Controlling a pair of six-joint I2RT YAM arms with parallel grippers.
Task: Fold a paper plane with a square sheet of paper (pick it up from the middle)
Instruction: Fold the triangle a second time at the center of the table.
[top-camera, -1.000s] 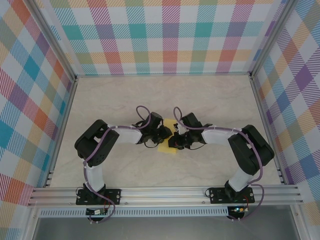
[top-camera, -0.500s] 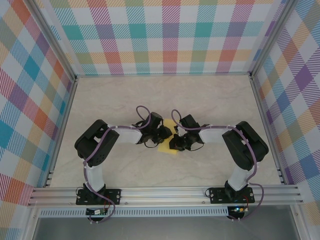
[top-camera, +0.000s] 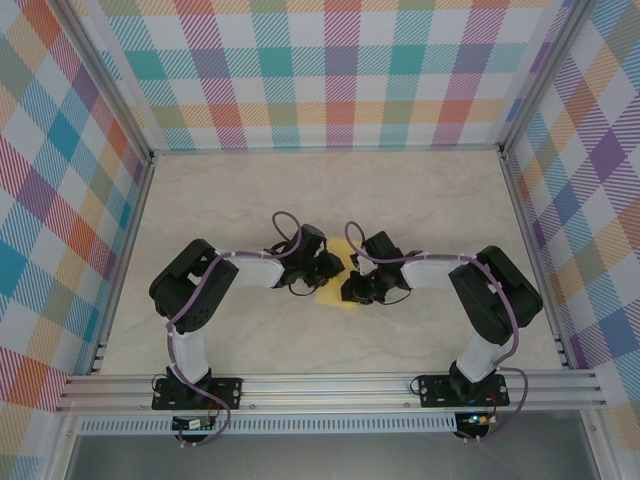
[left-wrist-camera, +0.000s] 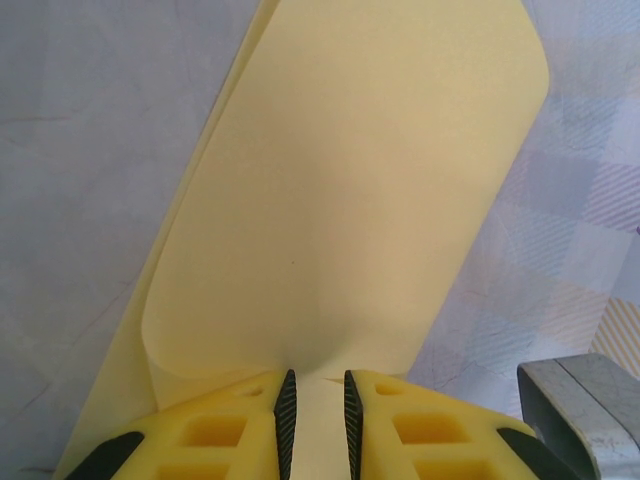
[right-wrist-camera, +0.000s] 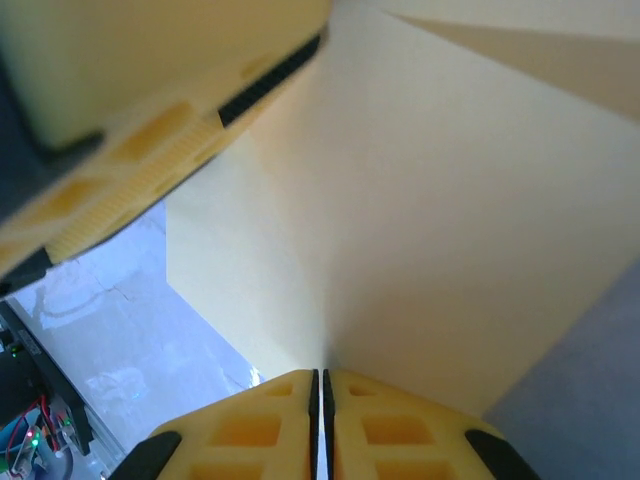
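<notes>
- My left gripper (left-wrist-camera: 316, 415) is almost closed. Its two fingers pinch the near edge of the square sheet of paper (left-wrist-camera: 350, 200), with only a thin gap where the paper sits.
- My right gripper (right-wrist-camera: 321, 410) is shut tight on another edge of the same yellow sheet. One finger of my left gripper is close by, up and to the left in my right wrist view.
- The sheet is between my two grippers, near the middle of the table (top-camera: 400, 200). It curves up from my left fingers and looks bent over itself, with two layers along one side.
- I think I am at the start. The first fold is only just being made, and the sheet is not a plane yet. The pointed nose, the wings and the middle crease are all left to do.
- I can read no words or brand names on the paper, my fingers or the checked walls (top-camera: 340, 80).
</notes>
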